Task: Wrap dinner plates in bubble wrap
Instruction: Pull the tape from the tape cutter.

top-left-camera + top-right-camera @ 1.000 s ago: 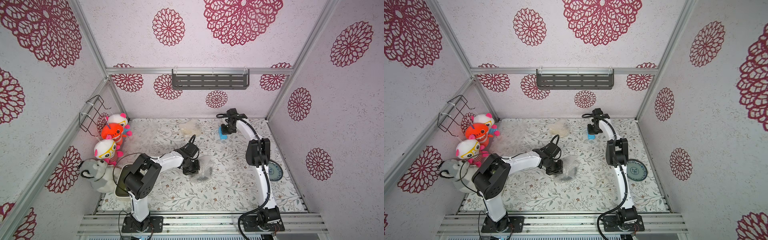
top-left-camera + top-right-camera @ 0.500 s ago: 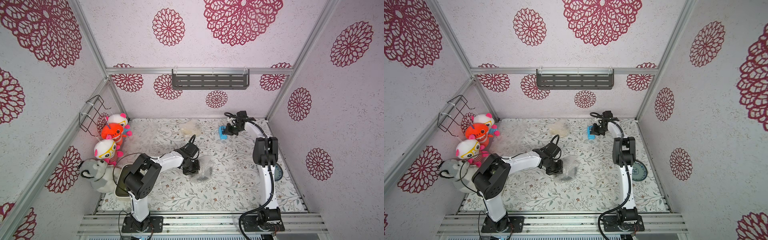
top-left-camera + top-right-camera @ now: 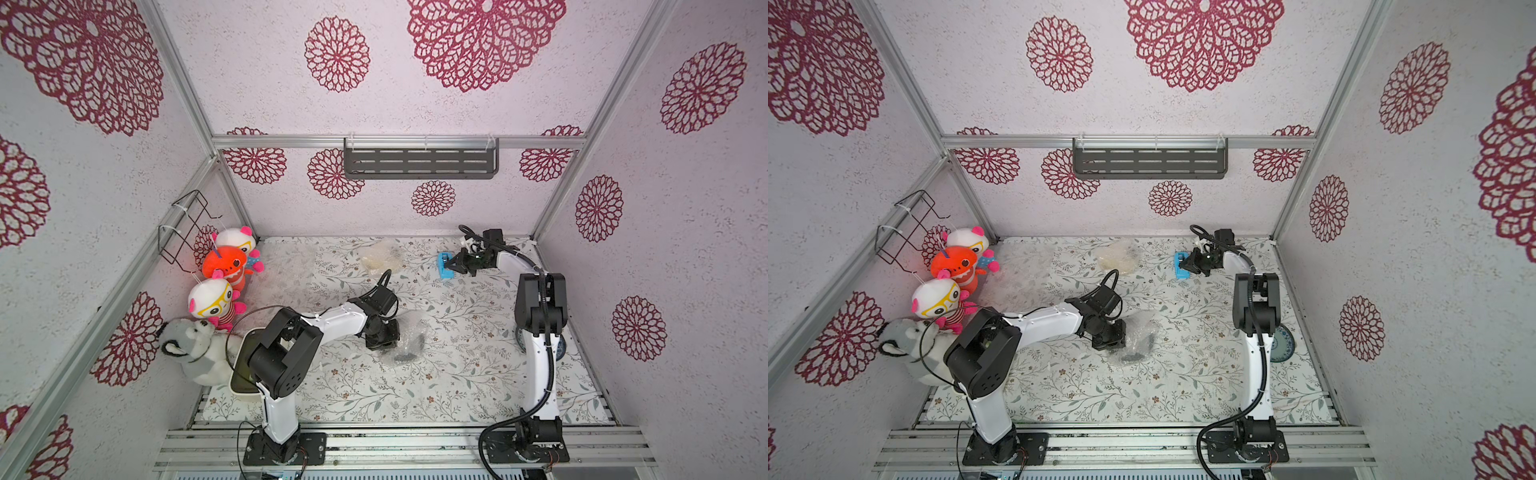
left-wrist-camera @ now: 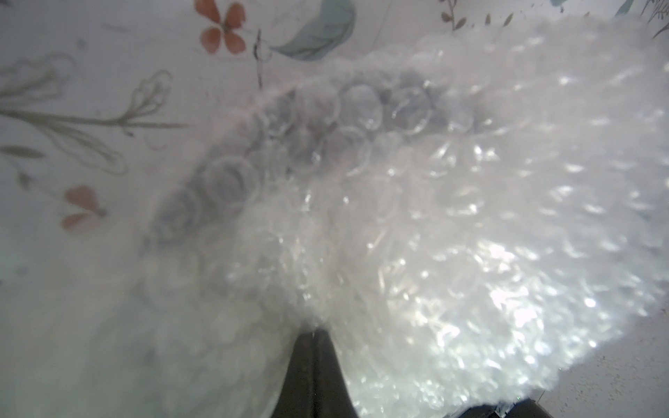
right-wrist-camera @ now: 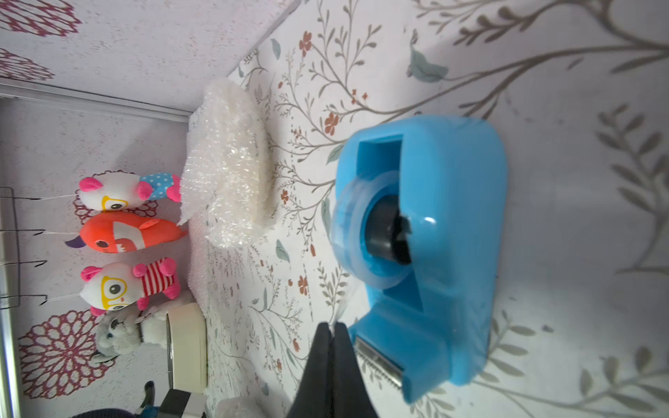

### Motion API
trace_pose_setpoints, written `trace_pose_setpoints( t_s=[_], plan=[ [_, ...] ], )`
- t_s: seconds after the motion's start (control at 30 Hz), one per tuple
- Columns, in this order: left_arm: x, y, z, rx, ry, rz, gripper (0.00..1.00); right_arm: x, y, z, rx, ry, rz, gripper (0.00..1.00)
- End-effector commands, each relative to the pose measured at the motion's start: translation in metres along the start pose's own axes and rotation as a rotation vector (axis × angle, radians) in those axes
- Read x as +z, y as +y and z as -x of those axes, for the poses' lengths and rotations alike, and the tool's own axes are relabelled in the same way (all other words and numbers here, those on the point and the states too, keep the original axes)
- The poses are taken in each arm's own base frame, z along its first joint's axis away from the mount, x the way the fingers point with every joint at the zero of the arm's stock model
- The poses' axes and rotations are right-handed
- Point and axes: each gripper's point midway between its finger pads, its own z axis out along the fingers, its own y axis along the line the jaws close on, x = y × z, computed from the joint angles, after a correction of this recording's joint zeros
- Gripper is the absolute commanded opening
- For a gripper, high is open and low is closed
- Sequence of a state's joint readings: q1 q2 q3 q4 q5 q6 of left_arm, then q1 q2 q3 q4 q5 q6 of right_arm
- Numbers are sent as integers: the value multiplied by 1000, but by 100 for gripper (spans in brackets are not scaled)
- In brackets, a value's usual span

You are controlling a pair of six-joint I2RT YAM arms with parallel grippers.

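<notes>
Bubble wrap (image 4: 434, 217) in left claw (image 4: 314, 331), bubbles distinct only in left wrist view

Blue tape dispenser (image 3: 446, 267) nr back wall; plush toys (image 3: 226, 264) & cream container (image 3: 243, 390) at left wall.

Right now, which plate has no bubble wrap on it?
The pale blue patterned plate, lying bare beside the right arm. The black plate sits inside bubble wrap pinched by the left claw; the cream plate is bundled near the back.

Black plate (image 3: 404, 356) — inside crinkled bubble wrap (image 3: 411, 329)
</notes>
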State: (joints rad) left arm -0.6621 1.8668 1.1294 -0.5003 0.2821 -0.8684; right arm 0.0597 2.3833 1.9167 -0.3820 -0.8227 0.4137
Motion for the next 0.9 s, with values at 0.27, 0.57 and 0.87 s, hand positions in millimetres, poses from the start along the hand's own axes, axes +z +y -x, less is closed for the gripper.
trace_pose_setpoints(
  t_s=[0.27, 0.57, 0.87],
  plan=[
    [11, 26, -4, -28, 6, 92, 0, -46, 54, 1, -48, -84, 51, 0],
    [9, 26, -4, -26, -4, 80, 0, -70, 46, -49, -35, -79, -37, 0],
    [7, 26, -7, -28, -10, 72, 0, -86, 30, -102, -16, -54, -113, 0]
  ],
)
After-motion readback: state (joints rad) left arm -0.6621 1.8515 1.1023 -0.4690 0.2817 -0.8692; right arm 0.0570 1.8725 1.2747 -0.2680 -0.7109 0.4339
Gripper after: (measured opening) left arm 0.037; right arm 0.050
